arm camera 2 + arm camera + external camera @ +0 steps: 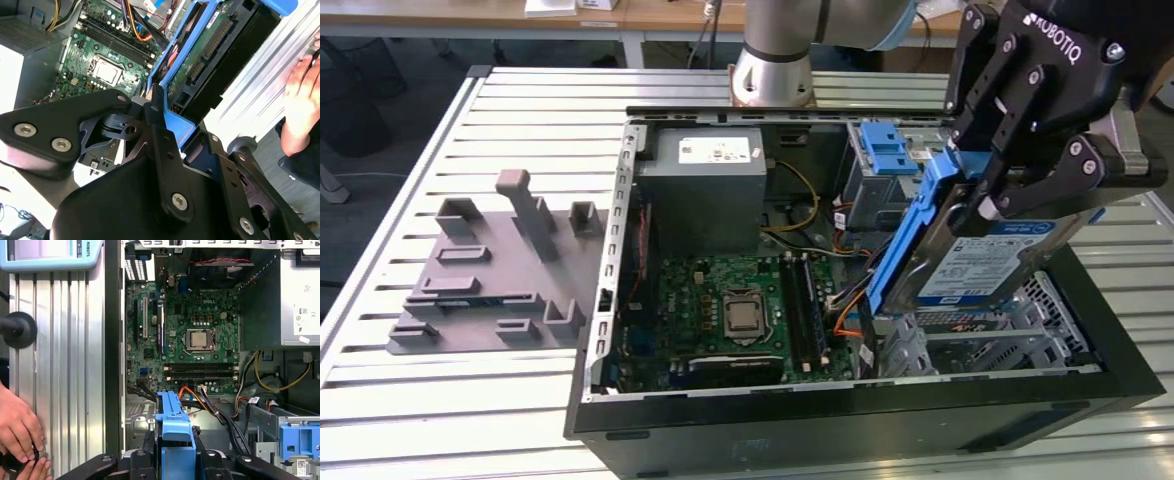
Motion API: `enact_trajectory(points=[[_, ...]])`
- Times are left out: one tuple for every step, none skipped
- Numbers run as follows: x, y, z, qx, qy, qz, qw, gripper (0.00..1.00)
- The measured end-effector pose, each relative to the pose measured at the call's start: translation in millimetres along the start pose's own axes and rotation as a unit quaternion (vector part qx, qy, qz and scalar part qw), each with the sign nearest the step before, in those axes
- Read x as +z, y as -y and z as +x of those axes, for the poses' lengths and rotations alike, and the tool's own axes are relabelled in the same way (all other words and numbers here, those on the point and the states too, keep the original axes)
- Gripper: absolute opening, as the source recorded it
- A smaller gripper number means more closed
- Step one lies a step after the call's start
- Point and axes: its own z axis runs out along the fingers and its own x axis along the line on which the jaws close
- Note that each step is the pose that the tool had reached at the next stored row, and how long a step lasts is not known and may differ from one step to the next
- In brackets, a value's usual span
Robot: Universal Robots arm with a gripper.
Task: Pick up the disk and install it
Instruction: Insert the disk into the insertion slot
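Table (520,90): slatted metal, carrying all items listed. Computer case (854,425): black, open side up, standing from the table's middle to its edge at the exterior view's right. Fixture (480,290): grey moulded block with upright pegs, lying near the table's edge at the exterior view's left, apart from the case. Motherboard (720,290): green, flat on the case floor, silver processor in the socket at its centre. Power-supply box (707,195): grey, white sticker on top, in the case's far corner beside the motherboard. The disk (987,265): silver-grey with blue-and-white label and blue side rails, tilted steeply, lifted above the case's end at the exterior view's right, its lower end dipping toward the drive bay; whether it touches the bay I cannot tell. My fingers (1014,195): clenched on the disk's upper part, one on each face. A person's hand (17,422): resting on the table slats beside the case in the first wrist view.
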Motion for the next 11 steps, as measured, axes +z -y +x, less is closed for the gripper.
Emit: enact_trajectory(points=[[0.3, 0.9, 0.0, 0.000, 0.0000, 0.0000, 1.0000, 0.37], [0.7, 2.0, 0.0, 0.000, 0.0000, 0.0000, 1.0000, 0.37], [1.1, 3.1, 0.0, 0.000, 0.0000, 0.0000, 1.0000, 0.37], [1.6, 4.4, -0.1, 0.000, 0.0000, 0.0000, 1.0000, 0.37], [2.1, 5.8, -0.1, 0.000, 0.0000, 0.0000, 1.0000, 0.37], [2.5, 7.5, -0.1, 0.000, 0.0000, 0.0000, 1.0000, 0.37], [2.9, 9.2, -0.1, 0.000, 0.0000, 0.0000, 1.0000, 0.37], [3.3, 11.5, -0.1, 0.000, 0.0000, 0.0000, 1.0000, 0.37], [3.8, 13.7, -0.1, 0.000, 0.0000, 0.0000, 1.0000, 0.37], [4.3, 15.6, -0.1, 0.000, 0.0000, 0.0000, 1.0000, 0.37], [4.9, 17.3, 0.0, 0.000, 0.0000, 0.0000, 1.0000, 0.37]])
